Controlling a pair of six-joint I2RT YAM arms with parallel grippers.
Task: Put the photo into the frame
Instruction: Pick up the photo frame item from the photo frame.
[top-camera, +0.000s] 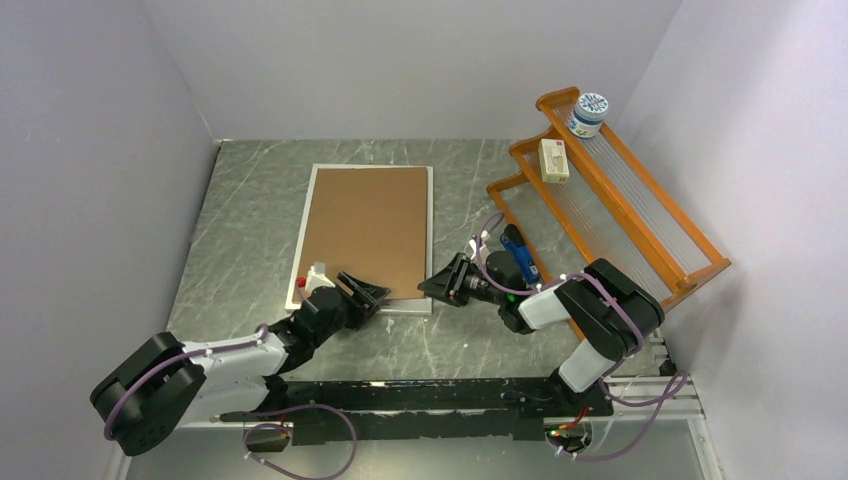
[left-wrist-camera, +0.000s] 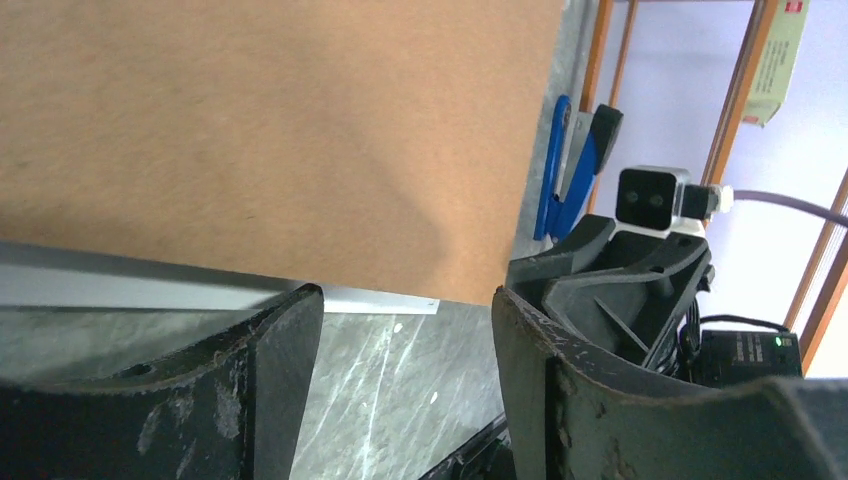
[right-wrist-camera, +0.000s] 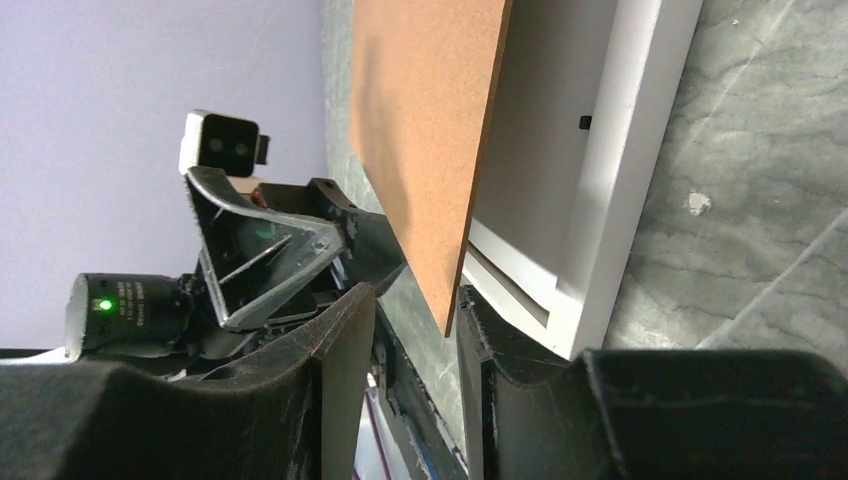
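Loosely, right hand (right-wrist-camera: 415, 300) straddles backing board (right-wrist-camera: 425, 120) corner above frame (right-wrist-camera: 630, 180)

A brown backing board (top-camera: 367, 230) lies on the grey marbled desk (top-camera: 250, 190), its near edge just ahead of the left end effector (top-camera: 374, 292) and the right end effector (top-camera: 434, 284). Right of the right end effector stands a 3-tier orange rack (top-camera: 640, 205). A blue-handled tool (top-camera: 520, 256) lies at its foot, and 1 small box (top-camera: 553, 160) and 1 round jar (top-camera: 588, 113) sit on its higher tiers.

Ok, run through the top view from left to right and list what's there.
From the left: left gripper → right gripper → blue tool → small box → jar. The frame, brown board and orange rack span too wide to place.
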